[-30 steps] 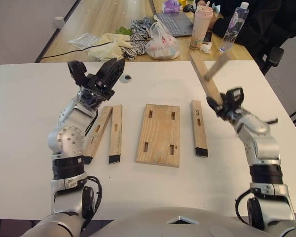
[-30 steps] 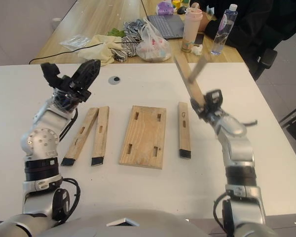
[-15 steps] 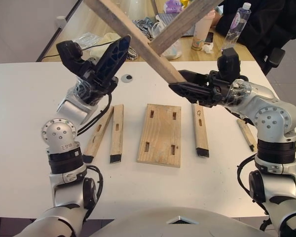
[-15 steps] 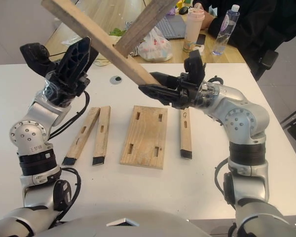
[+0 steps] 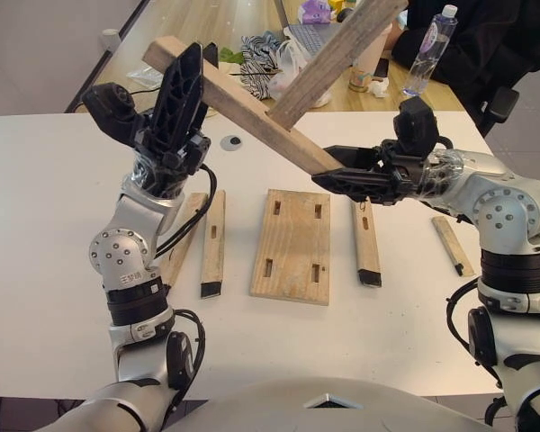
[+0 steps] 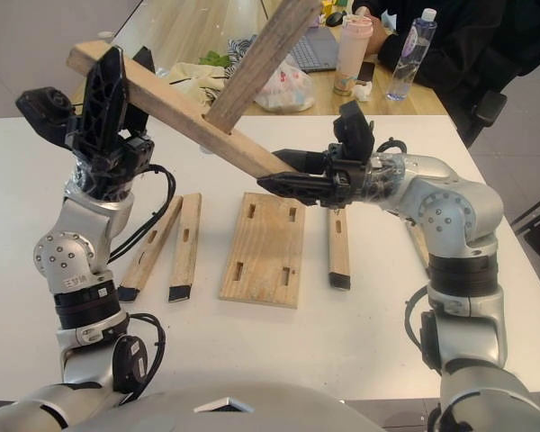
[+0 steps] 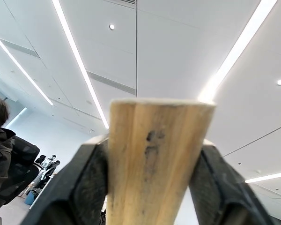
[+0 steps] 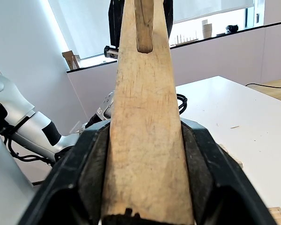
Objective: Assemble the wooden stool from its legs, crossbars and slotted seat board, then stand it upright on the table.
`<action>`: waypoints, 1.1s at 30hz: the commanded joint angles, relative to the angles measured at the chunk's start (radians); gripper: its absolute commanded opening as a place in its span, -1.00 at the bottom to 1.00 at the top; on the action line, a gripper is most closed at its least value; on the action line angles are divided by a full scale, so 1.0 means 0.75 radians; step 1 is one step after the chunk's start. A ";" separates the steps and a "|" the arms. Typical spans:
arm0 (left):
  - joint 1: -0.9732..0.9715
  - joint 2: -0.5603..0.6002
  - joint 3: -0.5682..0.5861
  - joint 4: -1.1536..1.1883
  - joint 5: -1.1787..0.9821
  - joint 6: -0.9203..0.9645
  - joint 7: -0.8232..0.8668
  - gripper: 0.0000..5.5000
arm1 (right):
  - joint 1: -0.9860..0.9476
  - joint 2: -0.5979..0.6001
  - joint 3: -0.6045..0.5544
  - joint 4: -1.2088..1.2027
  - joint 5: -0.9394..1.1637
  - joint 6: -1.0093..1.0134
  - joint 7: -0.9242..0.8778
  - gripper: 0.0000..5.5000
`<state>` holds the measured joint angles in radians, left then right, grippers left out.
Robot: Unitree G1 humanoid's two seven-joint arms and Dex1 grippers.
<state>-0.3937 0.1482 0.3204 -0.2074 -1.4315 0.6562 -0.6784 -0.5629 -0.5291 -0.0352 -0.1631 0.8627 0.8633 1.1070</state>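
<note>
A wooden leg (image 5: pixel 252 112) slants in the air above the slotted seat board (image 5: pixel 290 245), which lies flat on the white table (image 5: pixel 54 234). A crossbar (image 5: pixel 335 56) sticks up and to the right out of the leg's slot. My left gripper (image 5: pixel 198 76) is shut on the leg's upper end and my right gripper (image 5: pixel 328 169) is shut on its lower end. In the right wrist view the leg (image 8: pixel 145 131) sits between both fingers (image 8: pixel 91 173). Two legs (image 5: pixel 198 241) lie left of the board, one leg (image 5: pixel 364 232) right of it, and a short crossbar (image 5: pixel 452 243) at the far right.
A small dark disc (image 5: pixel 229 141) lies on the table behind the board. A wooden table (image 5: pixel 189 27) beyond holds cloths, a plastic bag (image 5: pixel 292 76), a laptop, a cup and a bottle (image 5: pixel 429 45). The white table's front third is bare.
My right arm swung the leg with its crossbar from the far right to over the board. My left gripper rose and shut on the leg's upper end.
</note>
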 commanded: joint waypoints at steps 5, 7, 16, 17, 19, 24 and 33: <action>-0.042 -0.001 0.064 0.074 0.008 -0.089 0.009 -0.22 | -0.010 -0.067 0.093 0.037 -0.113 -0.009 -0.005 0.03; -0.054 0.041 0.078 0.088 0.042 -0.102 0.002 -0.24 | 0.047 -0.154 0.223 0.113 -0.341 -0.141 -0.006 0.14; 0.059 0.408 0.024 0.086 0.284 0.023 -0.201 -0.25 | 0.042 -0.032 0.110 0.729 -0.813 -0.681 -0.574 -0.22; 0.077 0.421 0.006 0.081 0.304 0.034 -0.223 -0.25 | 0.013 -0.003 0.044 0.782 -0.801 -0.718 -0.652 -0.29; 0.112 0.436 -0.050 0.067 0.375 0.039 -0.261 -0.25 | -0.034 0.032 -0.064 0.850 -0.775 -0.776 -0.763 -0.44; 0.171 0.439 -0.152 0.096 0.517 0.018 -0.329 -0.25 | -0.080 0.064 -0.155 0.922 -0.773 -0.857 -0.826 -0.76; 0.169 0.444 -0.198 0.116 0.637 -0.016 -0.396 -0.25 | -0.061 0.112 -0.127 0.916 -0.799 -0.876 -0.782 -1.00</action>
<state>-0.2582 0.4664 0.1709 -0.1160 -0.9715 0.6485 -0.9686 -0.6028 -0.4727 -0.1424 0.5289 0.2735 0.2073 0.5149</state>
